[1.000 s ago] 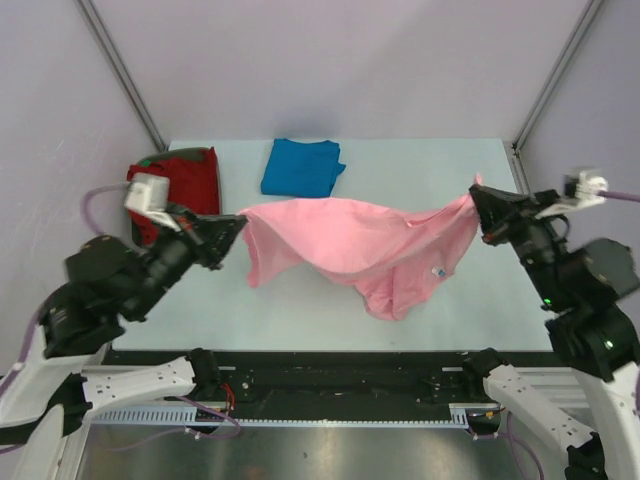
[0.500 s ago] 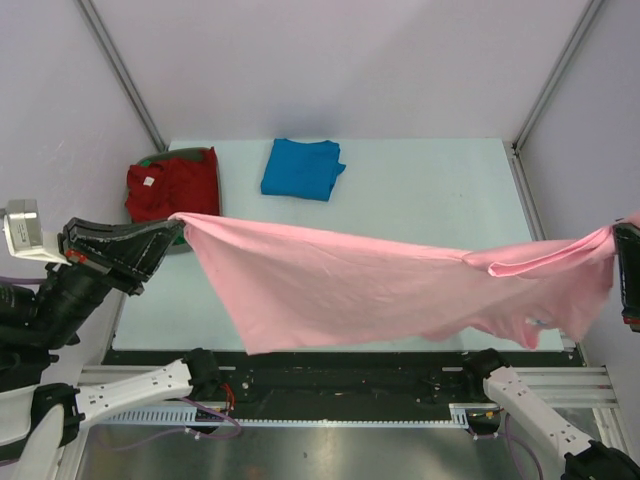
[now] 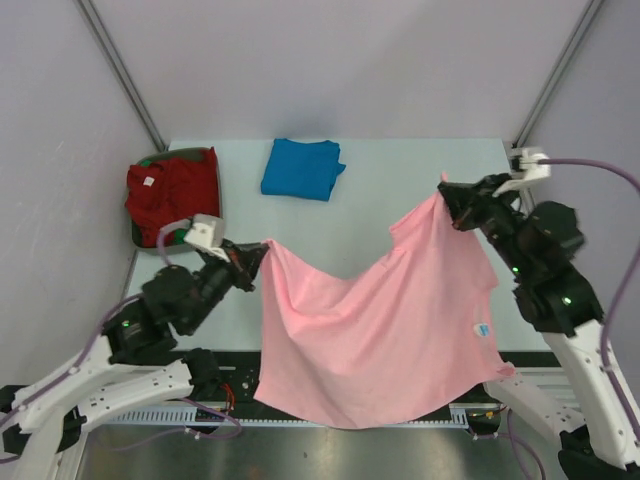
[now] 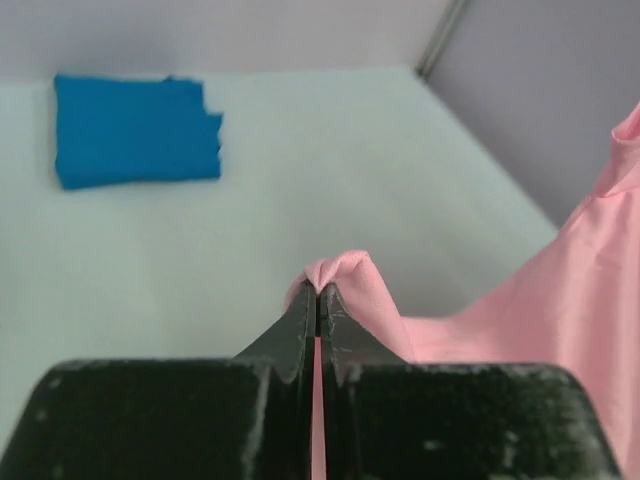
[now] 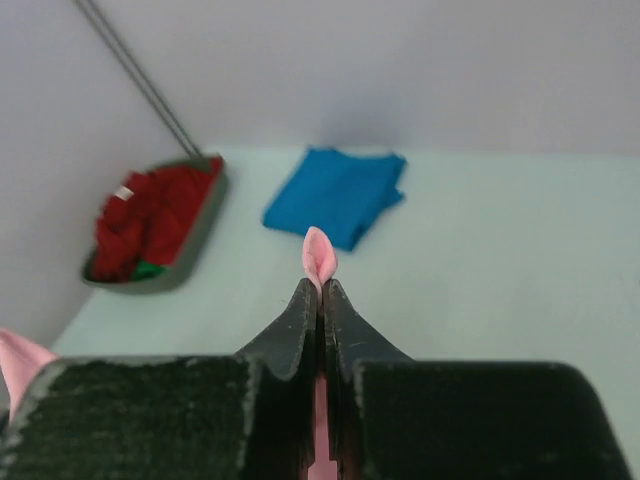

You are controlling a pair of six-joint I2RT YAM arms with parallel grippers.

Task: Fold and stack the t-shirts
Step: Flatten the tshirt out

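left gripper (image 3: 258,256): clamped on a pink shirt (image 3: 380,320) corner | right gripper (image 3: 445,190): pinching another corner | shirt: hanging between them over the bench (image 3: 420,165), hem past near edge | blue shirt (image 3: 302,167): folded, far side

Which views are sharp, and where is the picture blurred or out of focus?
Top external: soft, even light, no glare, and the pink t-shirt is fairly sharp. Left wrist: the blue t-shirt has crisp edges. Right wrist: the blue t-shirt and the red clothes look soft, out of focus.
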